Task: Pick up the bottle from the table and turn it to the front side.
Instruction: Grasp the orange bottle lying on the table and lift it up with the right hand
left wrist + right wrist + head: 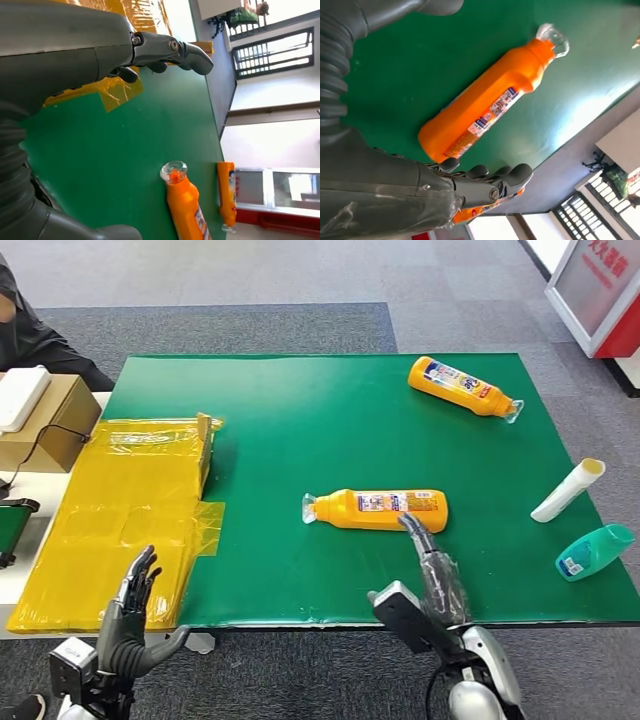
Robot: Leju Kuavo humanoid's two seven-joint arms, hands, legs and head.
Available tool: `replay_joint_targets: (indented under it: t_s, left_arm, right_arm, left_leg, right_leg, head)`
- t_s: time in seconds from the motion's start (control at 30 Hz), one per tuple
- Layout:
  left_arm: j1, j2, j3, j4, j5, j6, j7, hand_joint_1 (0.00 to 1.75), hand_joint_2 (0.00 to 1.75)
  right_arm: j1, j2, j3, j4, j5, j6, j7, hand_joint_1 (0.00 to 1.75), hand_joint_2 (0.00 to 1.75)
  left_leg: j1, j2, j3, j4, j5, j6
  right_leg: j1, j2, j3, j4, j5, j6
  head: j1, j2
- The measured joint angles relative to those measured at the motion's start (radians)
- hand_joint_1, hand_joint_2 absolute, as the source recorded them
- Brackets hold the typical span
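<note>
An orange bottle with a clear cap lies on its side in the middle of the green table mat, cap pointing left; it also appears as the orange bottle and the orange bottle. My right hand hovers just in front of the bottle's base end, fingers extended, holding nothing; the right hand sits close beside the bottle. My left hand is raised with spread fingers at the near left, over the yellow plastic, and is empty; the left hand is far from the bottle.
A second orange bottle lies at the far right of the mat. A white tube and a teal bottle lie near the right edge. A yellow-wrapped flat box covers the left side. A cardboard box stands far left.
</note>
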Motion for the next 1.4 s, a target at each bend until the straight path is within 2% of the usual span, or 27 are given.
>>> replay_joint_targets:
  t_s: [0.2, 0.43, 0.63, 0.8, 1.03, 1.4]
  left_arm:
    - [-0.025, 0.001, 0.0, 0.008, -0.01, -0.025, 0.001, 0.0, 1.75]
    - [-0.046, 0.001, -0.001, 0.029, -0.011, -0.035, 0.002, 0.0, 1.75]
    - [-0.079, 0.001, -0.004, 0.071, -0.011, -0.045, 0.001, 0.0, 1.75]
    - [-0.104, 0.001, -0.008, 0.109, -0.012, -0.042, -0.003, 0.0, 1.75]
    - [-0.128, 0.004, -0.017, 0.158, -0.006, -0.037, -0.014, 0.0, 1.75]
    - [-0.144, 0.009, -0.021, 0.204, -0.004, -0.033, -0.028, 0.0, 1.75]
  right_arm:
    - [-0.142, -0.051, -0.008, 0.075, 0.04, 0.131, 0.081, 0.0, 1.75]
    - [-0.251, -0.084, -0.004, 0.169, 0.027, 0.203, 0.119, 0.0, 1.75]
    - [-0.431, -0.102, 0.028, 0.355, -0.014, 0.321, 0.166, 0.0, 1.75]
    - [-0.585, -0.103, 0.075, 0.539, -0.014, 0.365, 0.17, 0.0, 1.75]
    - [-0.743, -0.087, 0.138, 0.761, -0.009, 0.382, 0.171, 0.0, 1.75]
    - [-0.833, -0.059, 0.201, 0.96, -0.02, 0.441, 0.16, 0.0, 1.75]
  left_leg:
    - [0.0, 0.0, 0.0, 0.0, 0.001, 0.001]
    - [0.0, 0.0, 0.0, 0.0, 0.002, 0.001]
    - [0.0, 0.0, -0.001, 0.0, 0.003, 0.001]
    - [0.0, 0.0, -0.001, 0.0, 0.006, 0.002]
    - [0.0, 0.0, -0.001, 0.0, 0.006, 0.002]
    - [0.0, 0.0, -0.002, 0.0, 0.006, 0.002]
  right_leg:
    - [0.0, 0.0, 0.0, 0.0, 0.001, 0.0]
    - [0.0, 0.0, 0.0, 0.0, 0.002, 0.0]
    - [0.0, 0.0, 0.0, 0.0, 0.003, 0.001]
    - [0.0, 0.0, 0.0, 0.0, 0.004, 0.001]
    - [0.0, 0.0, 0.0, 0.0, 0.005, 0.001]
    - [0.0, -0.001, 0.0, 0.0, 0.004, 0.001]
  head:
    - [0.0, 0.0]
    - [0.0, 0.0]
    - [0.0, 0.0]
    - [0.0, 0.0]
    - [0.0, 0.0]
    - [0.0, 0.0]
